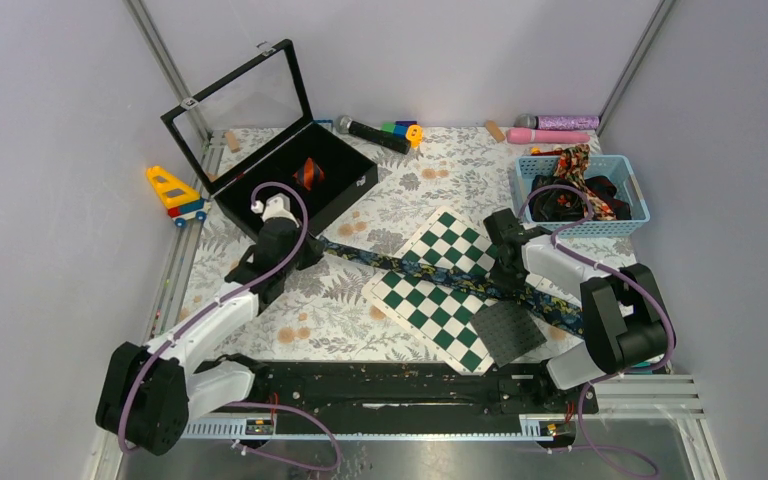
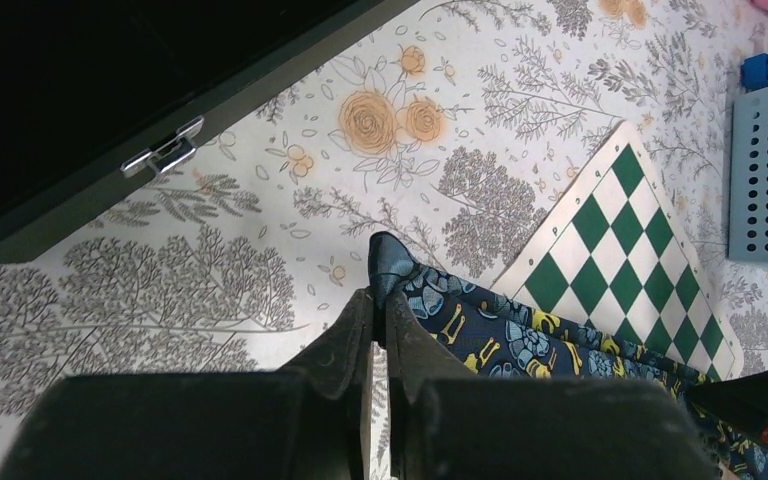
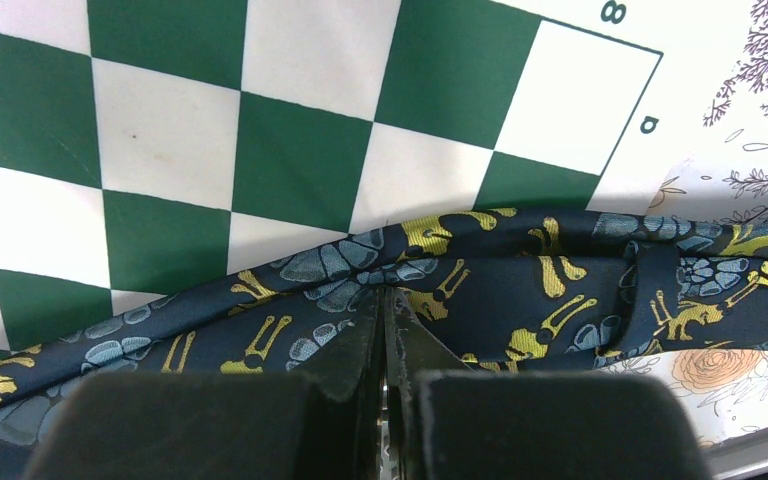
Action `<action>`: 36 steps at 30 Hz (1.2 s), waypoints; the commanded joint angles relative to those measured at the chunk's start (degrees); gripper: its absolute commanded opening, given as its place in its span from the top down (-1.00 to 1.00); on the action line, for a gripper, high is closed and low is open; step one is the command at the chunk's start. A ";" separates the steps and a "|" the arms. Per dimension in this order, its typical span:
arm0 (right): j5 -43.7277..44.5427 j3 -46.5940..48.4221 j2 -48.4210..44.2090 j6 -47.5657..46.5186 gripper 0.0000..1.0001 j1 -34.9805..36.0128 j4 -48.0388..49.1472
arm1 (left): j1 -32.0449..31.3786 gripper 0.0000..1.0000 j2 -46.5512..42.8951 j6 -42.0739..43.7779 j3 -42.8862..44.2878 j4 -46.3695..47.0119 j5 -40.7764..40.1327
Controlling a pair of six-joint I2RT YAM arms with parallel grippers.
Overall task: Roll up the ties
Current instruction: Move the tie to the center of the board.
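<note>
A dark navy tie (image 1: pixel 390 262) with blue and yellow print lies stretched across the table and over the green-and-white chequered board (image 1: pixel 430 290). My left gripper (image 1: pixel 307 250) is shut on its narrow end; the tip (image 2: pixel 390 262) sticks out past the fingers (image 2: pixel 345 330). My right gripper (image 1: pixel 501 272) is shut on the same tie (image 3: pixel 520 290) further along, at the board's edge (image 3: pixel 160 120). A rolled red-orange and black striped tie (image 1: pixel 308 173) sits in the open black box (image 1: pixel 260 208). Other ties (image 1: pixel 578 185) are heaped in the blue basket (image 1: pixel 632 175).
The black box's front wall and latch (image 2: pixel 165 152) are just beyond the left gripper. A dark square pad (image 1: pixel 508 332) lies on the board's near corner. A toy truck (image 1: pixel 173 192), a microphone (image 1: pixel 370 131) and pink cylinders (image 1: pixel 550 135) line the edges.
</note>
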 commanded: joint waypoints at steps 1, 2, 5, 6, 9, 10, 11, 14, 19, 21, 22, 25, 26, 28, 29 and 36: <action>-0.46 1.16 0.85 0.13 1.00 -0.20 -0.20 | 0.86 1.00 -4.30 0.14 2.09 -5.22 -3.36; -0.38 1.14 0.85 0.15 1.00 -0.20 -0.25 | 0.81 1.00 -4.96 -0.29 1.76 -6.16 -3.13; -0.47 1.13 0.90 0.16 1.00 -0.19 -0.28 | 0.82 1.00 -7.46 -2.32 0.01 -8.68 -3.28; -0.45 1.25 0.95 0.16 1.00 -0.19 -0.29 | 0.80 1.00 -8.30 -3.20 -1.05 -9.24 -3.41; -0.51 1.31 1.02 0.09 1.00 -0.15 -0.38 | 0.81 1.00 -10.37 -4.96 -4.08 -9.67 -4.04; -0.48 1.31 1.09 0.07 1.00 -0.19 -0.45 | 0.85 1.00 -10.67 -5.45 -5.00 -9.59 -4.32; -0.54 1.36 1.10 0.05 1.00 -0.19 -0.46 | 0.80 1.00 -10.73 -5.79 -5.80 -9.32 -4.56; -0.62 1.31 1.06 0.15 1.00 -0.20 -0.50 | 0.81 1.00 -9.89 -6.67 -8.62 -5.99 -4.63; -0.53 1.31 1.06 0.16 1.00 -0.21 -0.46 | 0.80 1.00 -6.26 -7.00 -11.86 2.63 -5.59; -0.55 1.35 1.02 0.07 1.00 -0.20 -0.48 | 0.80 0.91 -4.94 -7.16 -12.54 5.67 -6.39; -0.58 1.34 1.05 -0.01 1.00 -0.20 -0.48 | 0.82 0.87 -4.41 -6.94 -12.60 6.79 -6.97; -0.56 1.34 1.02 -0.02 1.00 -0.20 -0.50 | 0.80 0.63 -2.65 -6.78 -13.04 10.48 -8.82; -0.47 1.35 1.03 -0.02 1.00 -0.20 -0.44 | 0.80 0.51 -1.95 -6.81 -13.15 11.44 -9.47; -0.54 1.31 1.02 -0.02 1.00 -0.20 -0.45 | 0.80 0.31 -0.53 -6.73 -12.75 12.18 -10.09; -0.58 1.31 1.02 0.02 1.00 -0.18 -0.48 | 0.80 0.22 0.06 -6.67 -12.48 12.12 -10.46; -0.06 1.39 0.22 -0.87 1.00 -0.20 -0.46 | 0.86 -0.21 -0.92 -7.17 -12.45 9.78 -11.83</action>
